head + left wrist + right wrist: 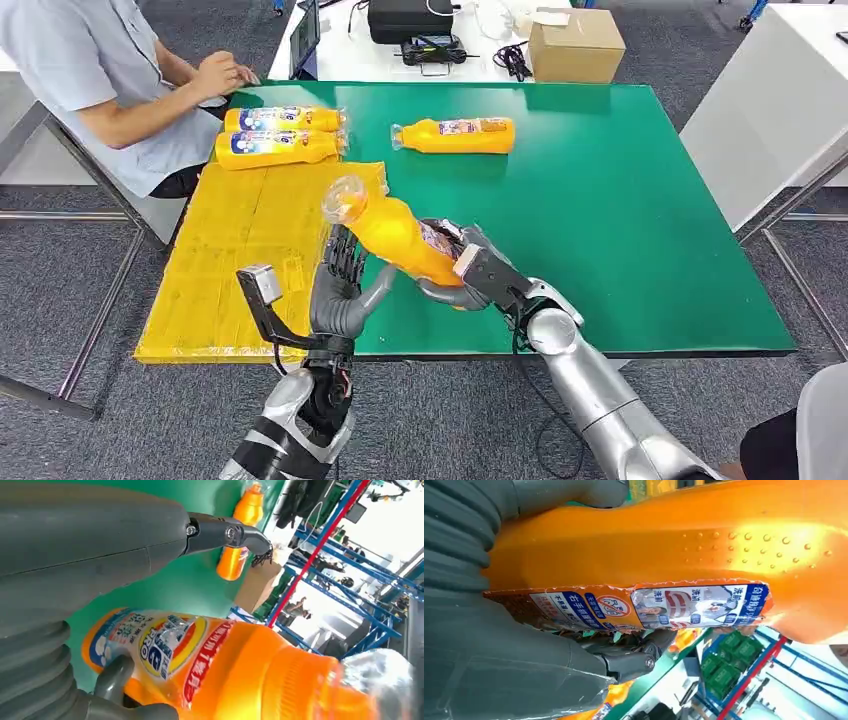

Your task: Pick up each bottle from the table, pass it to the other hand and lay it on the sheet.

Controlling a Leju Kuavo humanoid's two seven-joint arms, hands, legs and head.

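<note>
The right robot hand (462, 272) grips an orange bottle (395, 237) around its lower body, holding it tilted above the near part of the green counter (640, 220), with the clear-wrapped cap end pointing up and to the far left, over the edge of the yellow sheet (240, 260). In the right wrist view the same bottle (664, 545) lies across the palm, its printed label facing the camera, the grey thumb on one side of it and the darker fingers (634, 657) wrapped under the other. The left robot hand (342, 285) stands upright just left of the bottle with its fingers spread apart and raised; its fingertips are right beside the bottle's side, and whether they touch it cannot be told from the head view. In the left wrist view the held bottle (230, 670) sits just past the open palm, with a dark finger (225, 532) extended straight well above it and the thumb close by the label end. Two more orange bottles (280, 135) lie side by side on the far end of the sheet, caps to the right. A fourth bottle (455, 134) lies on the bare counter further right, cap pointing left. A person (110, 80) in a light shirt sits at the far left corner, hands resting near the counter edge. A cardboard box (575, 45) stands on the white table beyond.
</note>
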